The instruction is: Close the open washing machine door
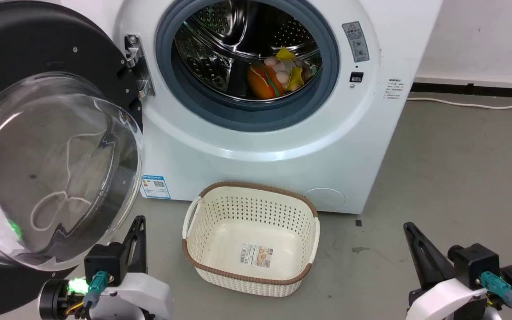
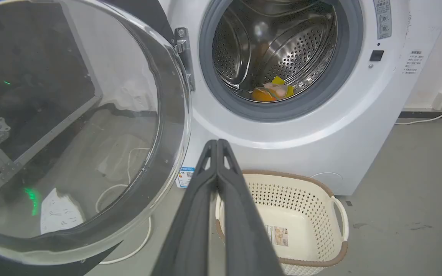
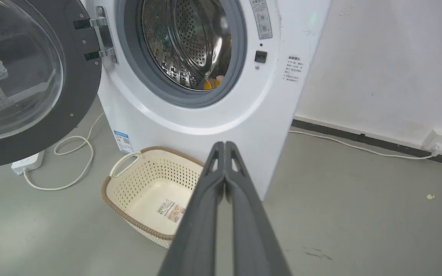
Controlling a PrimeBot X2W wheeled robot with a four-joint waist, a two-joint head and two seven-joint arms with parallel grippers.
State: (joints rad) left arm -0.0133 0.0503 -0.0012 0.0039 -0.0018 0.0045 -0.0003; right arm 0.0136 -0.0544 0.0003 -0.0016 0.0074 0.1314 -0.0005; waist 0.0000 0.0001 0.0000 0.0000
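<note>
Washing machine door [image 1: 56,169], large, round and glossy black with a bulging clear glass window, stands swung wide open on its metal hinge [image 1: 137,62] at the left of the white front-loading washing machine [image 1: 256,146]. Left end effector [image 1: 140,221] sits just below and right of the door's lower rim, its 2 dark fingers pressed together. Right end effector [image 1: 409,227], likewise pressed together, is well apart to the right, beyond the cream perforated plastic basket [image 1: 256,209] on the grey floor [image 1: 451,178].

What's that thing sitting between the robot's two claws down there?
A cream perforated basket, seen in the head view, standing between the left gripper and the right gripper.
</note>
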